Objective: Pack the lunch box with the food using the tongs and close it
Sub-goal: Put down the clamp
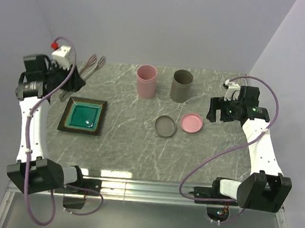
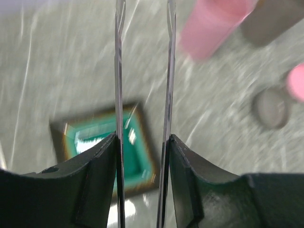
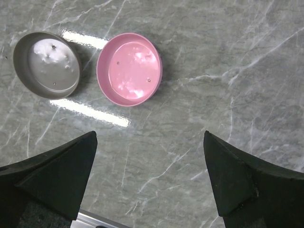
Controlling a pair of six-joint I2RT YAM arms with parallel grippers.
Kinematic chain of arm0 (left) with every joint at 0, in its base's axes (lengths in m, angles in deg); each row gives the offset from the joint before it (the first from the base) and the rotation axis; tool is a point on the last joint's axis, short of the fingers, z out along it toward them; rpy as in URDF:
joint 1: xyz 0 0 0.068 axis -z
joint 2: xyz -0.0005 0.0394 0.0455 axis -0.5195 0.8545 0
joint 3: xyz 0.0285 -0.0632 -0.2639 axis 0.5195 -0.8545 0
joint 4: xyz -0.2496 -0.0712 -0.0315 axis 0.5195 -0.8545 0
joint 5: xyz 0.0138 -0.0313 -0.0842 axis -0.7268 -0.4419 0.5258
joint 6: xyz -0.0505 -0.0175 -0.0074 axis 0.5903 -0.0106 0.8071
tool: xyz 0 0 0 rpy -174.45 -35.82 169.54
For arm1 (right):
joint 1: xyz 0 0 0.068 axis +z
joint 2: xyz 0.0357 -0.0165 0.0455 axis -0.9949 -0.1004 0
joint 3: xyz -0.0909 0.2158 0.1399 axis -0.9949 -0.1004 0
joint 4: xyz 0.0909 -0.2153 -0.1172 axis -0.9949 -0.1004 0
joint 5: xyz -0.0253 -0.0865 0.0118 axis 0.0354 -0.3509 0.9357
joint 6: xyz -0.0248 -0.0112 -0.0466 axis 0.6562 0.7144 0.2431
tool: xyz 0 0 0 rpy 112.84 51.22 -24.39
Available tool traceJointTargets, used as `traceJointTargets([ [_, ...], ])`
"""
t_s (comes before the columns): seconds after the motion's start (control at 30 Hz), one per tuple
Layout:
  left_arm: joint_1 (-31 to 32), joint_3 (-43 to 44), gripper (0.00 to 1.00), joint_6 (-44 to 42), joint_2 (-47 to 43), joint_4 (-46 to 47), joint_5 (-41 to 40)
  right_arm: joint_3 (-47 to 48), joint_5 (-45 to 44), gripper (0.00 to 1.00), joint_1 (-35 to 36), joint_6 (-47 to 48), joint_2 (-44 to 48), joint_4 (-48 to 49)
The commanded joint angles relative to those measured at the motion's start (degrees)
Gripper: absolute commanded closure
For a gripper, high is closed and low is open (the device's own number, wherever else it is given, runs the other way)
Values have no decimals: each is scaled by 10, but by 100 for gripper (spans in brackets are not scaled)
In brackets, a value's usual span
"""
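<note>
Grey lid just beside pink lid on marble table (rims up); fingers wide apart.

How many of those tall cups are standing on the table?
2: a pink cup at the back near the middle, and a grey cup just to its right. Nothing seems to hide another.

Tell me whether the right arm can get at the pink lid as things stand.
Probably yes. The right claw hangs open over the table with the pink lid lying just ahead of it, nothing between them. The grey lid sits beside the pink one, apart, and should not obstruct.
</note>
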Motion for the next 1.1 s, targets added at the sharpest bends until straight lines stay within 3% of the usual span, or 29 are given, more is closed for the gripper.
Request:
traceJointTargets([
  [0.0, -71, -63, 50, -80, -34, -64, 17, -4, 10, 0, -5, -4, 22, 3],
  [0.17, -136, -147, 50, -142, -52, -89, 2, -7, 12, 0, -4, -4, 28, 3],
  [0.4, -139, -219, 48, -170, -15, -51, -12, -10, 10, 0, -4, -2, 36, 1],
  [0.7, -139, -234, 48, -256, 43, -46, -28, -14, 9, 0, -5, 0, 35, 2],
  [1.07, -140, -219, 50, -459, 99, -81, -3, -15, 10, 0, -5, 0, 35, 1],
])
